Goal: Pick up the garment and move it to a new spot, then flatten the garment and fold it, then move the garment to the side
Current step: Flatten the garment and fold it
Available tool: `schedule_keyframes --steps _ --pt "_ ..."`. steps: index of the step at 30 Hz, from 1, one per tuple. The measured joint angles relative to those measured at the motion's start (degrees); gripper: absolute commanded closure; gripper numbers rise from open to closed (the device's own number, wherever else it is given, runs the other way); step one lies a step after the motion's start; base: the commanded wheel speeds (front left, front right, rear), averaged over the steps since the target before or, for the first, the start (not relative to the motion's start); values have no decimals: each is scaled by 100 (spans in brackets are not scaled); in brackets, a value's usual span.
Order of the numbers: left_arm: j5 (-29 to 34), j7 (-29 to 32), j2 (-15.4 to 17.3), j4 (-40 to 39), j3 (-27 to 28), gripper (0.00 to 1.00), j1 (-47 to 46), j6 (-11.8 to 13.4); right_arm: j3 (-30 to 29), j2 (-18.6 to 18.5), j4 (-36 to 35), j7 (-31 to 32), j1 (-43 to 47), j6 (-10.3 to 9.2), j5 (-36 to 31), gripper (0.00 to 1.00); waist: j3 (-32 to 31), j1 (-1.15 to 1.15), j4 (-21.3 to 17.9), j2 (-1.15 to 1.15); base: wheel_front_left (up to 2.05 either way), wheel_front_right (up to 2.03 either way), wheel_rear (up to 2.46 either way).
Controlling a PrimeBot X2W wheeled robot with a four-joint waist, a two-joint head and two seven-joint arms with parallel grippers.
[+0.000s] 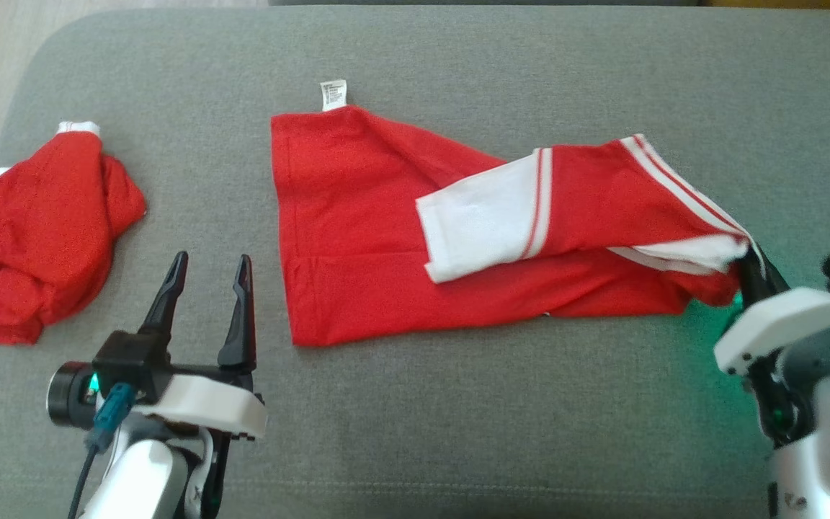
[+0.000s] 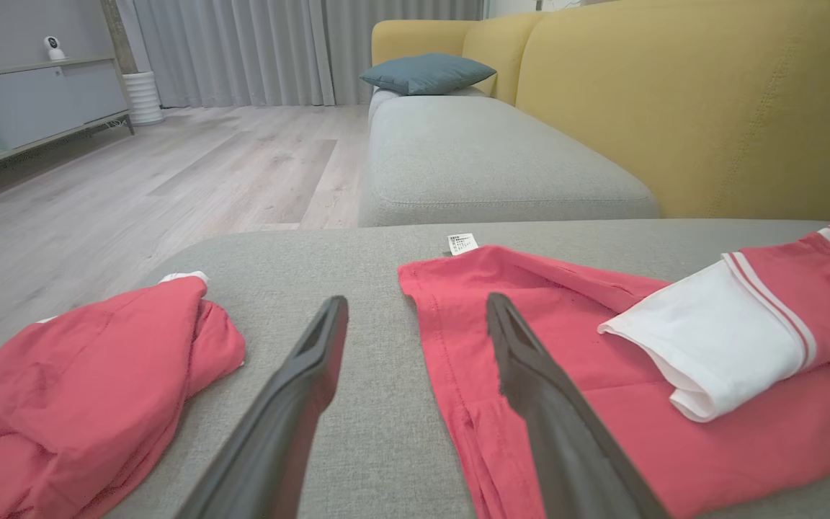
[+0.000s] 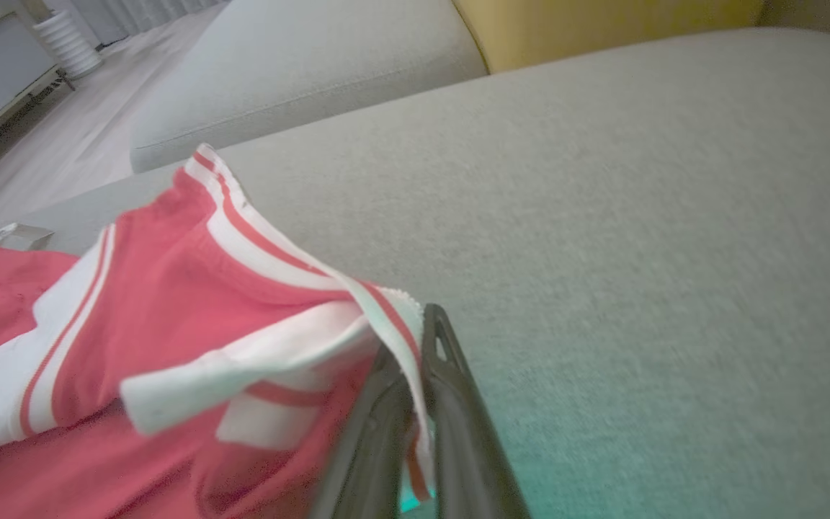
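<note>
Grey cushion (image 1: 458, 432) | right claw (image 3: 413, 339) clamps garment (image 1: 357, 216) edge | left claw (image 1: 212, 256) spread wide

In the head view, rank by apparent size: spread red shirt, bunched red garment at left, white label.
Largest: spread red shirt.
Then: bunched red garment, clearly smaller, though the frame edge cuts it off.
Smallest: white label.

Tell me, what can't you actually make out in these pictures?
- Tag: print too small to read, head view.
- Crumpled garment: cut by the head view's left edge; its folds hide its shape.
- Right gripper: shut on the shirt; striped trim covers its tips, and the right wrist view is blurred.
- Shirt's underside: hidden against the cushion.
</note>
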Motion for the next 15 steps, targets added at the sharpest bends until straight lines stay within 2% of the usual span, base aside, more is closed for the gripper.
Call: schedule_keyframes --steps 3,4,5,9,15 --pt "0 0 1 1 1 0 -1 -41 -254 5 303 -1 28 0 89 100 -2 0 -44 0 0 0 0" --pt "0 0 1 1 0 0 -1 -41 -318 9 390 -25 55 0 114 92 -5 0 -58 0 0 0 0" --pt "0 0 2 3 2 0 -1 -41 -380 13 454 -58 92 0 113 0 -14 0 -72 0 0 0 0" --pt "0 -1 7 13 11 0 6 -40 -388 12 506 -276 214 0 97 0 -94 0 -131 0 0 0 0" --pt "-1 -1 27 14 32 0 54 -13 -114 15 -97 -624 610 0 -41 0 -257 0 -200 0 0 0 0"
